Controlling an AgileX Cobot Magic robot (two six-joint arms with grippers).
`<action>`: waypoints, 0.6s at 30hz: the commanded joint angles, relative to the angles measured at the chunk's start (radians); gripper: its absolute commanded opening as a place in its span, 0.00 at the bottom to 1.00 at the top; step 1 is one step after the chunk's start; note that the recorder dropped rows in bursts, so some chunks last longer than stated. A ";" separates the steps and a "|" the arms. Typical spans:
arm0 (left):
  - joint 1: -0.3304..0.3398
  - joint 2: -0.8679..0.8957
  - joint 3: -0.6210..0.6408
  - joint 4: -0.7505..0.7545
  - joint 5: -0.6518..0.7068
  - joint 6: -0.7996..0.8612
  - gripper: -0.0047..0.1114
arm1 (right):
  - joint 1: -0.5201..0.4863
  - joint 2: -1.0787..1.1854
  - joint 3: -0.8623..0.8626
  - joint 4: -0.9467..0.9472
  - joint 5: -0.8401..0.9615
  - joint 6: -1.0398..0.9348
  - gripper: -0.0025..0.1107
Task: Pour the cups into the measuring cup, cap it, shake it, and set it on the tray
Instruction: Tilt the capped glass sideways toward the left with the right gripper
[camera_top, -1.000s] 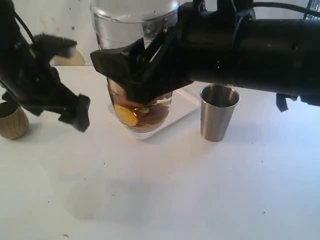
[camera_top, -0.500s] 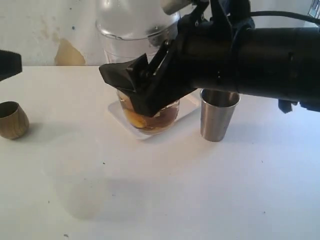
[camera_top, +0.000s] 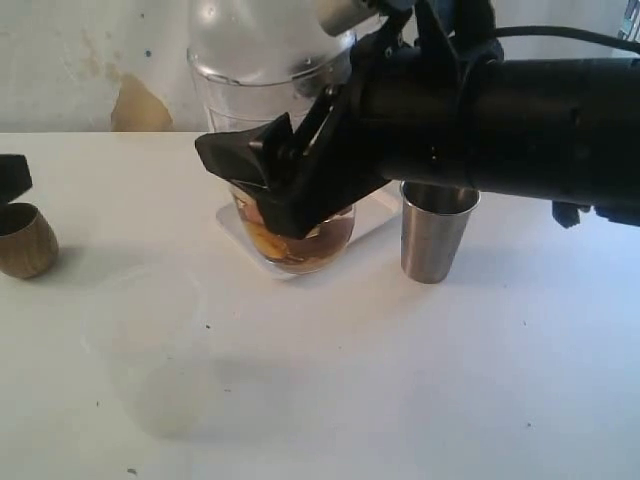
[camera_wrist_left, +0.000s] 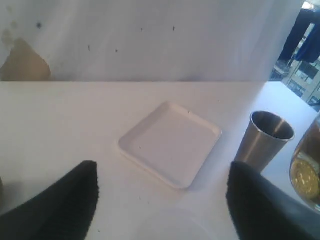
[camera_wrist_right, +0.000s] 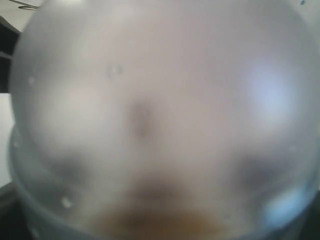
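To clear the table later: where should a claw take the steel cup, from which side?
Grip the steel cup mid-wall, level, from its right in the exterior view: it stands upright, widens upward, and the tray sits at its left.

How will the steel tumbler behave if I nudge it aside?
The steel tumbler is tall and narrows toward its base, so a high push would probably tip it; push low. Its brushed wall looks smooth, so it may slide on the white table. No liquid shows inside, so it is likely light.

White table (camera_top: 400, 400), stained wall (camera_top: 80, 60), bright window (camera_wrist_left: 306, 75)
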 joint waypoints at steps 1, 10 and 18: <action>-0.004 -0.004 -0.002 -0.029 -0.054 0.006 0.49 | -0.010 -0.008 -0.009 0.009 0.017 0.004 0.02; -0.004 -0.075 0.010 0.004 -0.003 0.014 0.04 | -0.010 -0.008 -0.009 -0.022 0.029 0.004 0.02; -0.004 -0.412 0.168 0.008 -0.243 0.022 0.04 | -0.010 -0.008 -0.009 -0.039 0.034 0.031 0.02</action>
